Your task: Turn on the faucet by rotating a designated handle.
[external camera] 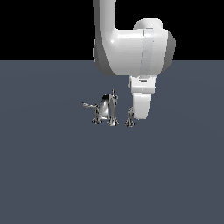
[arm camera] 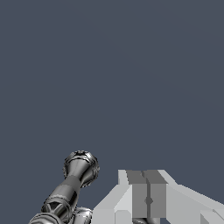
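handle (external camera: 130, 117) on its own short flared post, exterior view: just beside the faucet (external camera: 106, 109) on the exterior view's right, clear of the arched spout. small, chrome, rigid; likely slick under metal pads, so best pushed from the side near the lever's free end, not pinched. probably fixed at the post and free only to pivot. gripper (external camera: 141, 114) close against the handle's far side from the faucet; contact or a small gap, cannot tell. flat blue-grey floor (external camera: 65, 175) all round the faucet, black backdrop behind, plenty of room to sweep.

wrist view: faucet's shiny knobbed piece (arm camera: 78, 168) beside the gripper (arm camera: 148, 205), which part of the set unclear. fingers (arm camera: 139, 192) pressed together with only a thin seam between, clamped on nothing visible. bare floor (arm camera: 131, 78) beyond the faucet.
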Controlling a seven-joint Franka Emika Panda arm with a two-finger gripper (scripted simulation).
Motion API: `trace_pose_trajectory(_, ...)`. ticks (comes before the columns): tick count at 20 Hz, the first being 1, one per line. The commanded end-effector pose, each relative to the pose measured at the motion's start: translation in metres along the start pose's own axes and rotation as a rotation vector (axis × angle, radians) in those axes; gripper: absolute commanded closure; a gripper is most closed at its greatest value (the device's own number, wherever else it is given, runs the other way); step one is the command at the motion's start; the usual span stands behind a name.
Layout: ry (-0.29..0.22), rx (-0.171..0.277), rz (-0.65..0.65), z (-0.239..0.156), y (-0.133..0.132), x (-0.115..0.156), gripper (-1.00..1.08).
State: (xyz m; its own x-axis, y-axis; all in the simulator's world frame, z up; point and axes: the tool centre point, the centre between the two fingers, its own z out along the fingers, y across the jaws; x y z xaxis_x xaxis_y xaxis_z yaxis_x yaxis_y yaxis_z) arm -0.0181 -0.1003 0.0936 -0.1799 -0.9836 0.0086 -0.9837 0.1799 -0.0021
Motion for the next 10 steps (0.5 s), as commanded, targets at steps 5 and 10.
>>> trace_pose_trajectory(5, -0.004, -0.001, -0.017, 0.0, -0.007, -0.034, 1.08)
trace_pose_trajectory(10, -0.008, -0.002, -0.034, -0.001, -0.014, -0.066, 1.08)
